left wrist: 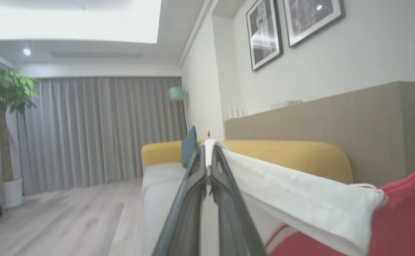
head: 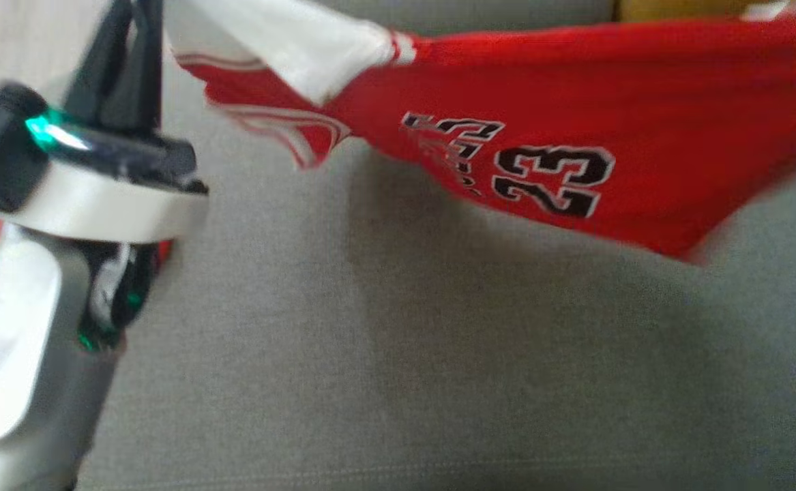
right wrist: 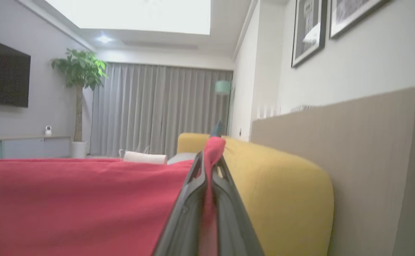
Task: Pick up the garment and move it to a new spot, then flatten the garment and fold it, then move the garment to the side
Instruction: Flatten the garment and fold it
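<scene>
Spanning left-right over sofa (head: 370,382): garment (head: 575,95) | left claw (left wrist: 207,149) pinches white edge (left wrist: 299,202) | right claw (right wrist: 209,158) pinches red edge (right wrist: 215,145)

Silver forearm (head: 9,354), white wrist band (head: 104,208), dark fingers (head: 108,82).

I see open seat (head: 370,354) below jersey (head: 643,88) | yellow backrest (right wrist: 282,185) blocks behind jersey | my left arm (head: 16,327) stands in the way left of jersey
</scene>
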